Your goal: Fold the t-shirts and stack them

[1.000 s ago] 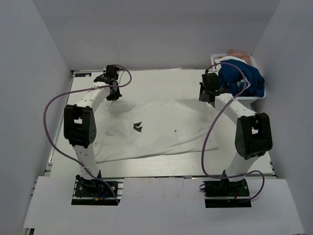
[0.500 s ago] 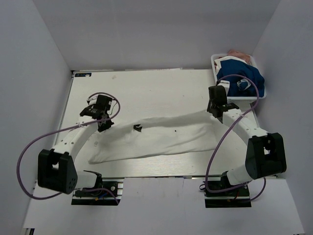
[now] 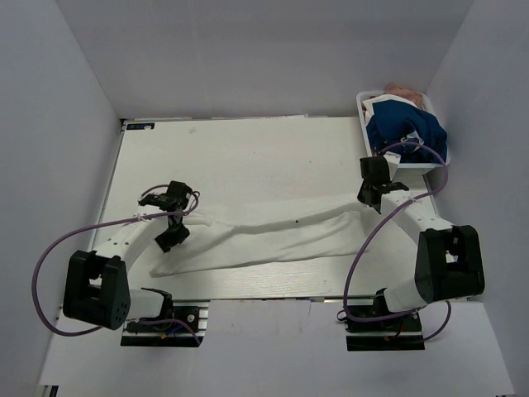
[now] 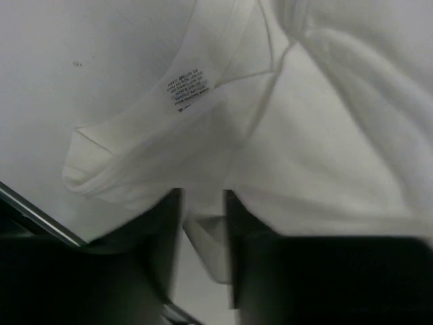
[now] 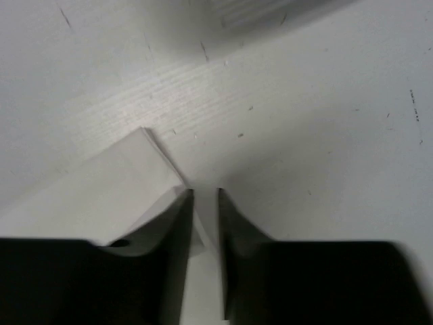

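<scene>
A white t-shirt [image 3: 273,236] lies folded into a long band across the near half of the table. Its neck label [image 4: 187,87] shows in the left wrist view. My left gripper [image 3: 171,238] sits low at the band's left end. Its jaws [image 4: 203,196] stand apart, with a loose fold of white cloth [image 4: 325,149] between them. At the band's right end, my right gripper [image 3: 366,198] has its fingers [image 5: 205,193] narrowly parted over a corner of the white cloth [image 5: 101,189]. A royal blue t-shirt [image 3: 409,132] is bundled in the basket.
A white basket [image 3: 361,103] stands at the back right corner, with something pinkish [image 3: 405,89] behind the blue cloth. White walls enclose the table on three sides. Purple cables loop from both arms. The table's metal edge rail [image 4: 34,213] runs just left of my left gripper.
Both grippers drew the shirt's far edge toward the near side, folding it in half. The dark chest print is now hidden. Both sets of jaws have parted, the left wider.
</scene>
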